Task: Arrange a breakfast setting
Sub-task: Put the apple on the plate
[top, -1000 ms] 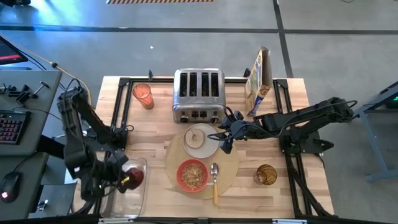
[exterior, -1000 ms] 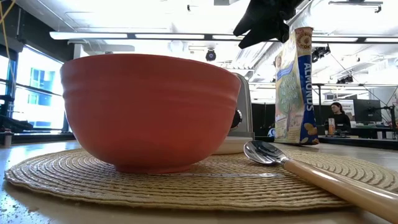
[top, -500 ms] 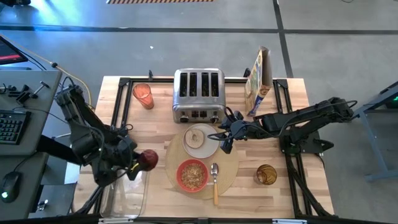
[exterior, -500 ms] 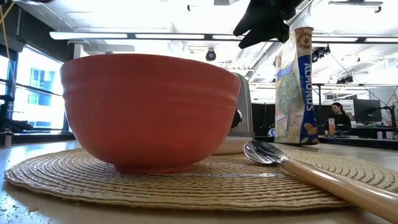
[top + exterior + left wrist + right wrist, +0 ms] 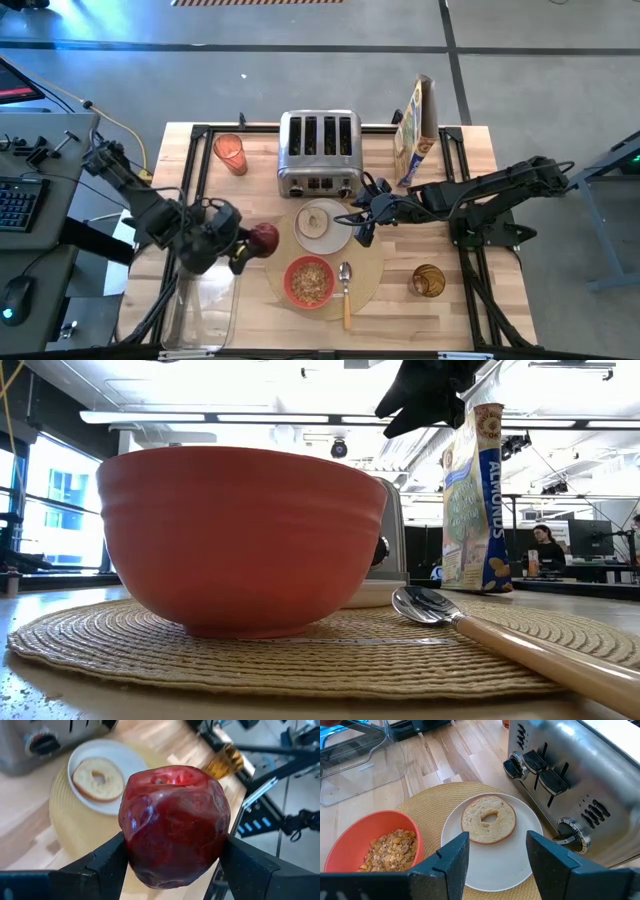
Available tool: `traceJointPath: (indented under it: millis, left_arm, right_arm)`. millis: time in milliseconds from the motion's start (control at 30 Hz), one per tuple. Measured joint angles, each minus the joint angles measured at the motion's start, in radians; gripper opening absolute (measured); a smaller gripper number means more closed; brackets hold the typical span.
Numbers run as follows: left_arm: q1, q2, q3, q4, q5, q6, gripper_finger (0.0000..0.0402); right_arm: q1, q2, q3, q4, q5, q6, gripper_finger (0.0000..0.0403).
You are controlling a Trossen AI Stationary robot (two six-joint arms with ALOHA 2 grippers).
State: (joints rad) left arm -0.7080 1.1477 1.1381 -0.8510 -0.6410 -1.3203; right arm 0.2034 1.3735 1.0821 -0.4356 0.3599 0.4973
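Our left gripper (image 5: 172, 857) has its two dark fingers (image 5: 107, 862) pressed against opposite flanks of the dark red fruit (image 5: 174, 822), pinching it across its widest part with the stem dimple facing up. In the high view that same fruit (image 5: 264, 238) hangs above bare wood just beside the left edge of the round tan placemat (image 5: 372, 268), clear of the clear plastic tub (image 5: 205, 310). We judge the fruit to be fairly heavy for its size and firm, but its skin looks glossy and slightly wrinkled, so it may slip or roll if the pinch loosens; a hold across the broadest girth, as we have now, seems the safest. It is round, so we expect it to wander once set down unless it lands on the woven mat, whose texture should check it.

Our right gripper (image 5: 497, 855) waits with its fingers spread and nothing between them, hovering over the small white plate (image 5: 520, 867) that carries the bagel half. Beside the plate sits the red bowl (image 5: 350, 837), filled with what looks like cereal, though we cannot be sure. The wooden-handled spoon (image 5: 346, 292) lies on the mat right of the bowl. The silver toaster (image 5: 319, 150) stands behind the plate.
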Motion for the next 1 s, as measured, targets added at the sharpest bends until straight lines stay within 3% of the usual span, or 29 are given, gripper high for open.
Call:
traceJointPath:
  millis: [767, 1000]
  left_arm:
    - [0.270, 0.000, 0.000, 0.411, 0.034, 0.368, 0.0255]
    - [0.312, 0.000, 0.000, 0.462, 0.034, 0.408, 0.0255]
  right_arm:
    - [0.000, 0.000, 0.000, 0.000, 0.008, 0.002, 0.0177]
    - [-0.001, 0.000, 0.000, 0.000, -0.037, 0.158, 0.0179]
